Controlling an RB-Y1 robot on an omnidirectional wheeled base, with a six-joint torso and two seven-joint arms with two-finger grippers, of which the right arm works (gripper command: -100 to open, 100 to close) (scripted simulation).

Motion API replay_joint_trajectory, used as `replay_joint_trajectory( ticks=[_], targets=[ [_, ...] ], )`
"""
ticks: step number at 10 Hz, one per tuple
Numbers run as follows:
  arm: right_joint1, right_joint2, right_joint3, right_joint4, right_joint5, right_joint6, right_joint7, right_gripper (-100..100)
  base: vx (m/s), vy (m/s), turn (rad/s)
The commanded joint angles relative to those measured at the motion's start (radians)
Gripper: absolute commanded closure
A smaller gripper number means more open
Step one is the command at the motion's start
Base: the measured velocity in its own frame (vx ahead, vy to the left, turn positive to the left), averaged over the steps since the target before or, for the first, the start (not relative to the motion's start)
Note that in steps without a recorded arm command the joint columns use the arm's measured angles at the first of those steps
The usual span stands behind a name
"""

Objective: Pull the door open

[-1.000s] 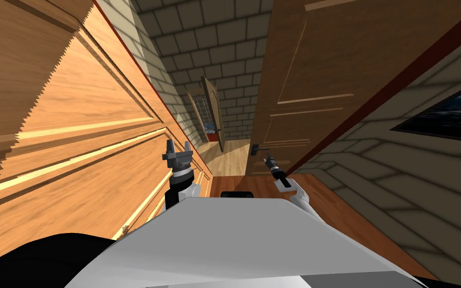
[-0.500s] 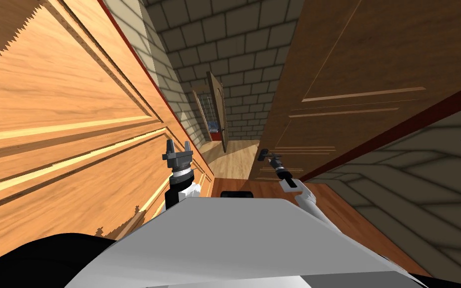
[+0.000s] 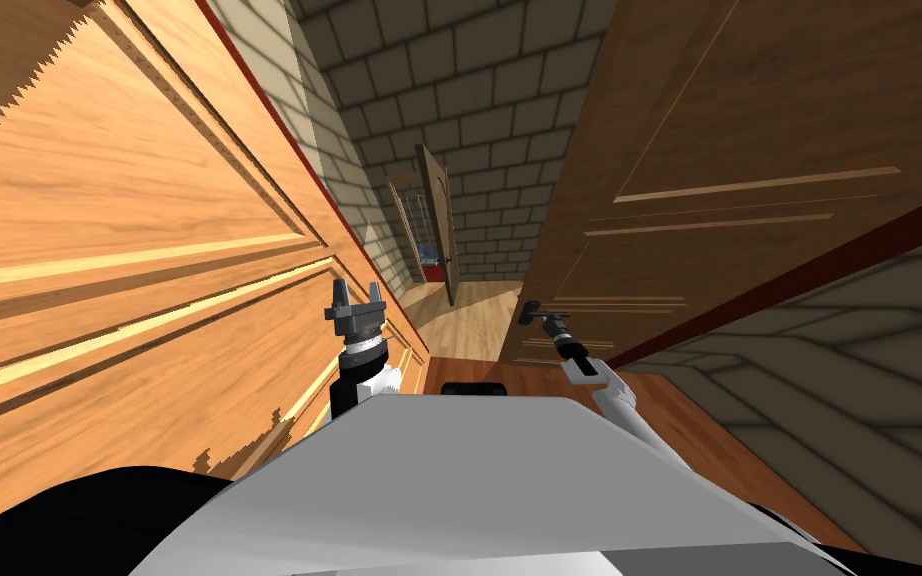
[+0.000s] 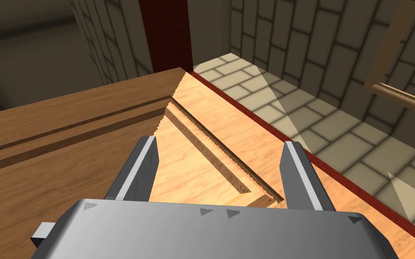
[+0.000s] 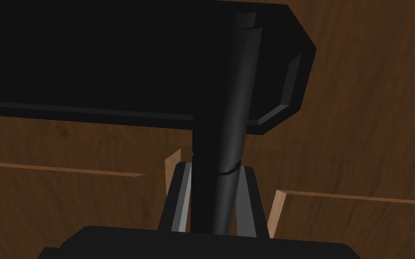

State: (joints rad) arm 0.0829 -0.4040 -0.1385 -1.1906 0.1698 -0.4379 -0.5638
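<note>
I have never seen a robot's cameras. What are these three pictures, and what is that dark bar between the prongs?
This is a two-armed robot in a house. The wide picture looks down from its head. The other two come from cameras on its hands. The left gripper is open and holds nothing, beside a light wooden panelled door. The right gripper is shut on the black lever handle of a dark brown panelled wooden door. That handle is your dark bar.
</note>
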Motion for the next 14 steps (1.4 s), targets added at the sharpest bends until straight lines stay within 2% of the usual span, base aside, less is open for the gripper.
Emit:
replay_joint_trajectory(
  ticks=[1, 4, 5, 8, 11, 13, 14],
  targets=[
    [0.0, 0.0, 0.0, -0.001, 0.0, -0.001, 0.0, 100, -0.01, 0.0, 0.004],
    [0.0, 0.0, 0.0, -0.001, 0.0, -0.001, 0.0, 100, 0.0, 0.0, 0.0],
    [0.016, -0.016, 0.007, -0.002, 0.003, -0.021, -0.018, 100, -0.093, -0.039, 0.123],
    [0.038, -0.038, 0.016, -0.006, 0.007, -0.051, -0.044, 100, -0.156, -0.073, 0.126],
    [0.078, -0.08, 0.034, -0.012, 0.013, -0.106, -0.091, 100, -0.224, -0.073, 0.14],
    [0.096, -0.099, 0.042, -0.015, 0.016, -0.131, -0.113, 100, -0.211, -0.096, 0.142],
    [0.089, -0.09, 0.043, -0.011, 0.017, -0.121, -0.104, 100, -0.089, -0.026, 0.029]
  ],
)
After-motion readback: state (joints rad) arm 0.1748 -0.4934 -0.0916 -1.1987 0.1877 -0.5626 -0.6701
